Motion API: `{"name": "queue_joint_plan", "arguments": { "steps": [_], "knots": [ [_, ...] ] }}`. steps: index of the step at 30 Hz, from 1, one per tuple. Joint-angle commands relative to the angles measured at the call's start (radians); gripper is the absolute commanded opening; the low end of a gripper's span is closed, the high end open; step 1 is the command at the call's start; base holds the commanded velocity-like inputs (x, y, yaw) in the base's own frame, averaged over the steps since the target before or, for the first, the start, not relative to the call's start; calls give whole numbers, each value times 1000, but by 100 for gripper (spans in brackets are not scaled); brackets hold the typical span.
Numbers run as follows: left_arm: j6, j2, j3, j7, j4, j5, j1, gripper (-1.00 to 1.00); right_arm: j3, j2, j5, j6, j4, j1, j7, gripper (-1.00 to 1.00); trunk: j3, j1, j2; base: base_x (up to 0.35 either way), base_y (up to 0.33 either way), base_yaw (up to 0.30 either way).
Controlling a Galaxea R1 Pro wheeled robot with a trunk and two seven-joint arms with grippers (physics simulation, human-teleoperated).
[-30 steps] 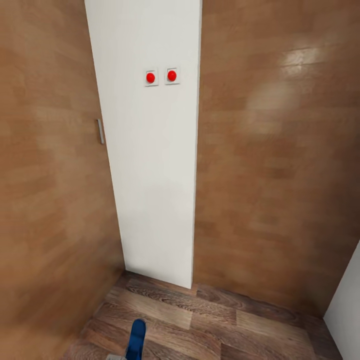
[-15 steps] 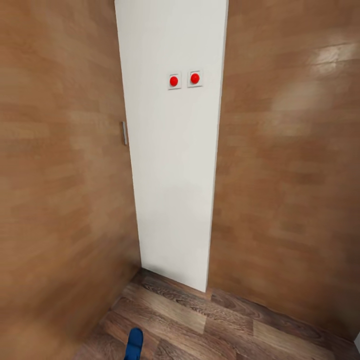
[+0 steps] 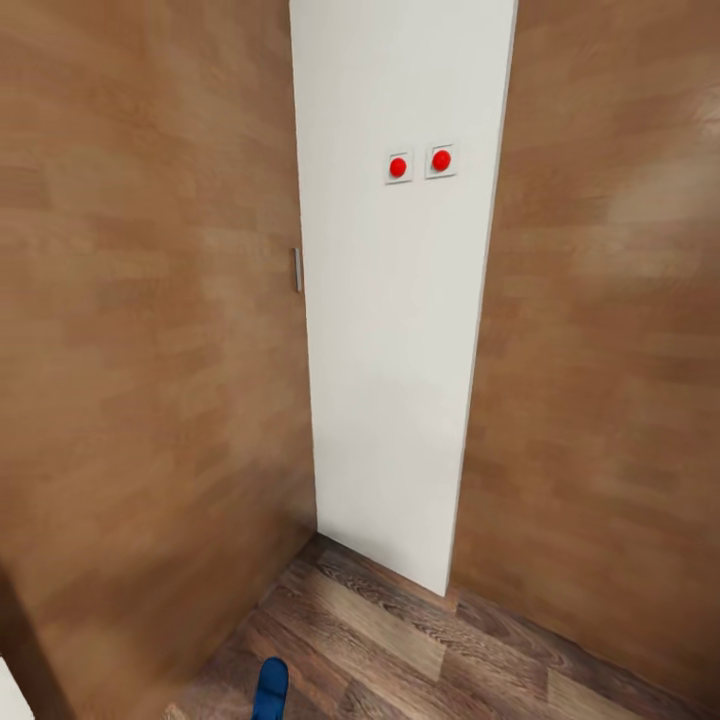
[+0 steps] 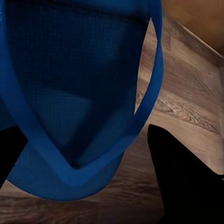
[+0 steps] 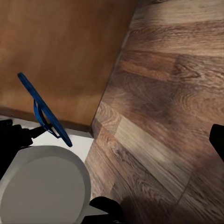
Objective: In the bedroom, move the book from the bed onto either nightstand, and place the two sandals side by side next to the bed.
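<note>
Step in hand, judged: carrying sandal (image 4: 70,93) to bed. Left claw (image 4: 88,154) pinching sandal, sole pressed close between fingers (image 4: 182,182). Right claw state: cannot tell. Ahead: white wall panel (image 3: 400,330). Next: turn base, find bed.

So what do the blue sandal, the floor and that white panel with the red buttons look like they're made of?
The bright-blue flip-flop sandal looks like matte foam or rubber, going by its fine dotted texture. The plank floor looks like semi-gloss wood or laminate, with visible grain and seams. The tall white panel looks smooth and painted; its two round red buttons are probably plastic.
</note>
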Motion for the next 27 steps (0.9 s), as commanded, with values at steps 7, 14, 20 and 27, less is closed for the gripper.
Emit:
{"name": "queue_joint_plan", "arguments": {
  "steps": [7, 14, 20, 27],
  "knots": [
    [-6, -1, -8, 1, 1, 6, -1, -100, -3, 0, -4, 10, 0, 0, 4, 100, 4, 0, 0, 0, 0, 269],
    [-6, -13, -8, 1, 1, 6, -1, -100, -2, 0, -4, 10, 0, 0, 4, 100, 9, 0, 0, 0, 0, 269],
    [-6, -15, -8, 1, 1, 6, -1, -100, -3, 0, -4, 10, 0, 0, 4, 100, 13, 0, 0, 0, 0, 269],
    [-6, -15, -8, 1, 1, 6, -1, -100, -3, -1, -4, 10, 0, 0, 4, 100, 18, 0, 0, 0, 0, 269]
  ]
}}
